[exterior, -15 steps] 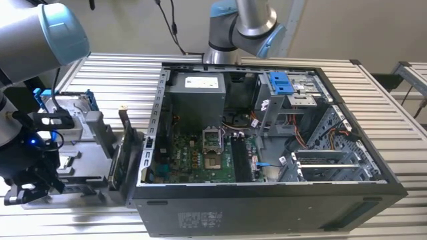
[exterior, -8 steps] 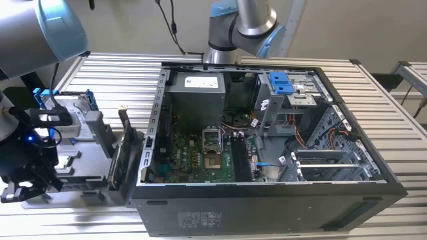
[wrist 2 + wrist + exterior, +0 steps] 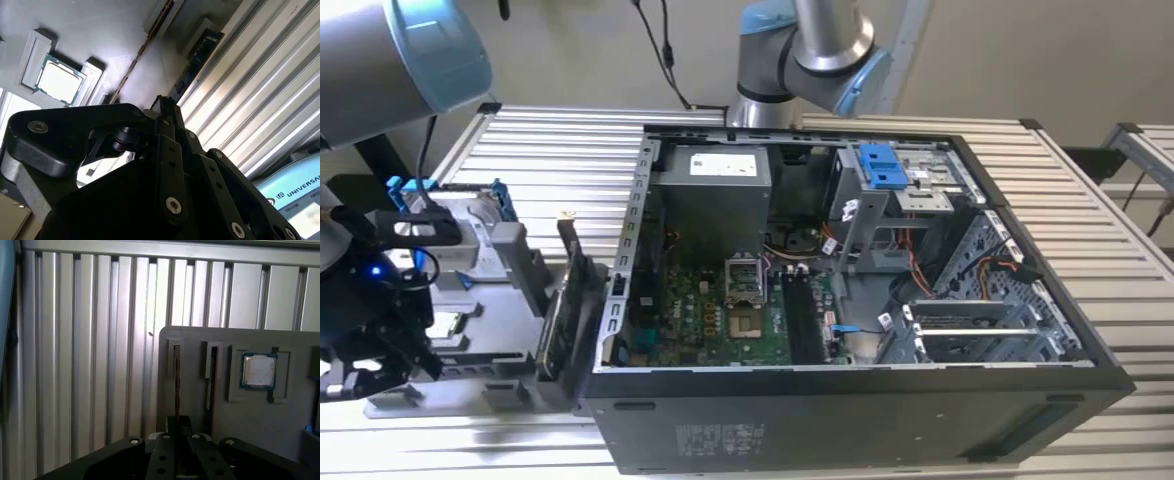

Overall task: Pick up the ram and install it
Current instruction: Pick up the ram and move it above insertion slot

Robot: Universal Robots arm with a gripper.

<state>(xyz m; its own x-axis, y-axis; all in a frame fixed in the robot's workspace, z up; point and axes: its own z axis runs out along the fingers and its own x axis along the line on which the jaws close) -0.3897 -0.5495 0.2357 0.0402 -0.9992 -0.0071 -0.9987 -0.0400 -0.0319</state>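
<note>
The ram (image 3: 176, 382) stands on edge in the gripper, over the slot nearest the rim of the grey tray (image 3: 500, 265), which lies at the exterior view's left, at mid-height. In the first wrist view the gripper (image 3: 178, 426) sits right at the ram's end. It is pinching the stick. The open computer case (image 3: 854, 420) takes up the centre and right.
</note>
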